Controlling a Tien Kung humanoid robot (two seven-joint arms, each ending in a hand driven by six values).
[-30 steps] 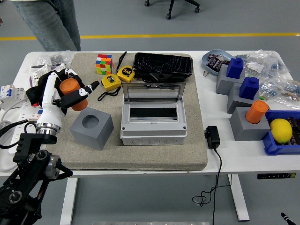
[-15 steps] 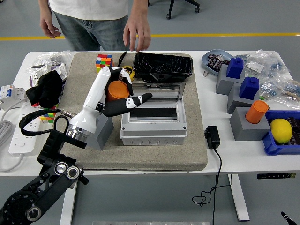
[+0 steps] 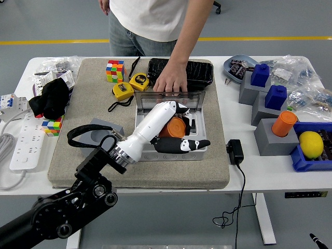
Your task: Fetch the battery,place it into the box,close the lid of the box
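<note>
Bright, even overhead light, soft shadows, sharp focus; edges perhaps slightly distorted.

From my remote station I see an orange battery (image 3: 177, 127) in the white-and-black left hand (image 3: 179, 132), over a light grey box (image 3: 171, 124) with a clear, grey-framed lid (image 3: 179, 97) on a beige mat (image 3: 93, 98). A person in a white shirt (image 3: 155, 15) and blue jeans (image 3: 122, 41) stands behind the white table (image 3: 244, 171). Nearby lie a multicoloured cube (image 3: 115, 70), yellow tape measures (image 3: 139, 81), blue blocks (image 3: 260, 74) and a yellow lemon (image 3: 310, 144) in a blue bin (image 3: 303, 161).

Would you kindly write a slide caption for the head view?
Left hand holds the orange cylindrical battery over the open grey plastic box while a person's hand steadies its clear lid.
</note>
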